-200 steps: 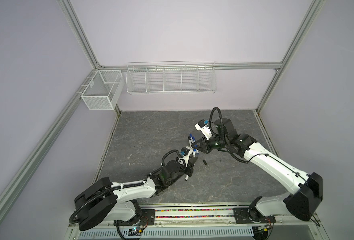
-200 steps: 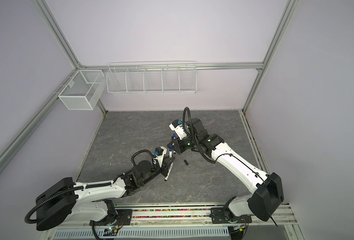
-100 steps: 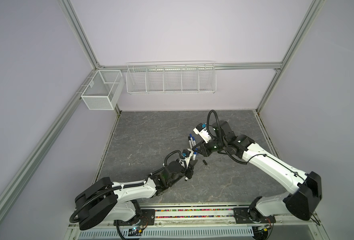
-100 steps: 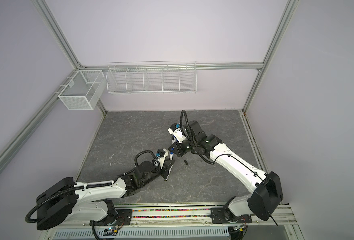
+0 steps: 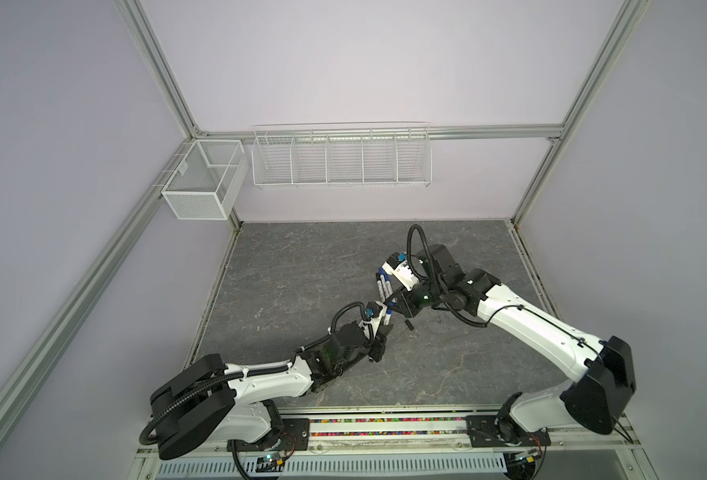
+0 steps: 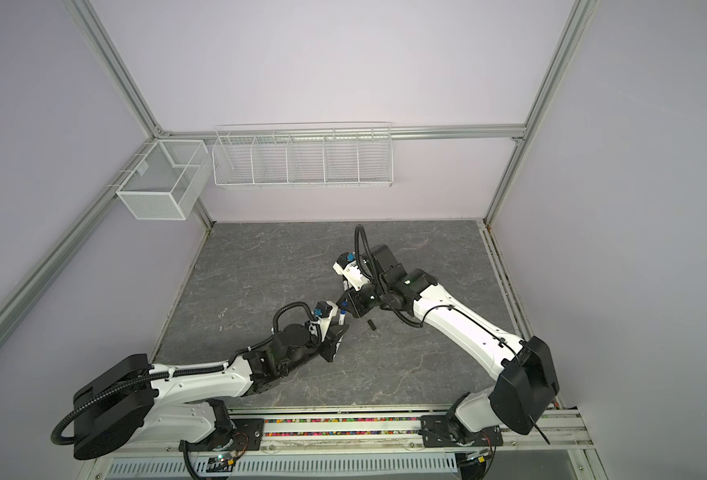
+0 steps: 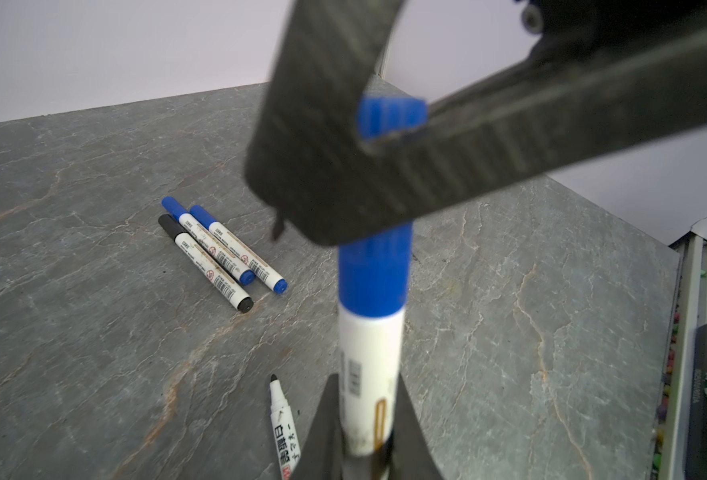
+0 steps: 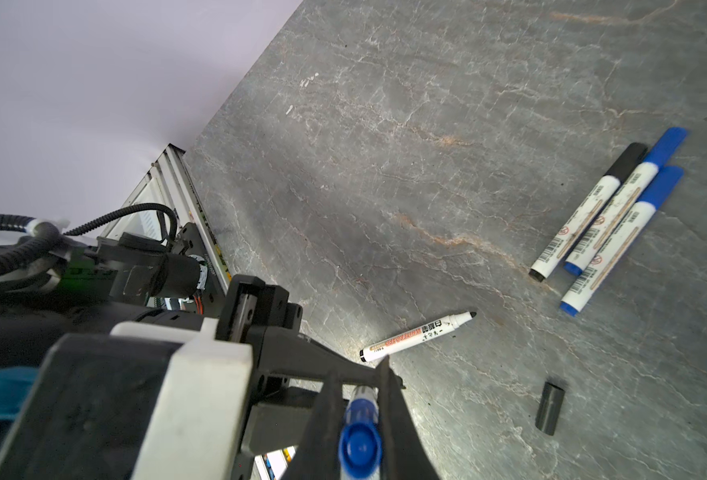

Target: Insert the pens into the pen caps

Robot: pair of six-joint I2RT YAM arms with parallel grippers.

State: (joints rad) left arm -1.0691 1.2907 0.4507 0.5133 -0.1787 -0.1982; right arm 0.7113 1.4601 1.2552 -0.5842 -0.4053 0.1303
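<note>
Both top views: one loose black cap on the table, and the pens are too tiny to count. Left wrist: three capped pens lie side by side (two blue, one black), plus one uncapped black pen. Your left gripper is clamped tight on the fifth pen, blue cap on. Right wrist shows the loose black cap, which the left wrist misses, and your right gripper pinched shut on that blue cap.

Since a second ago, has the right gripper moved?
Yes. In a top view the right gripper has shifted toward the front, closer to the loose black cap.
</note>
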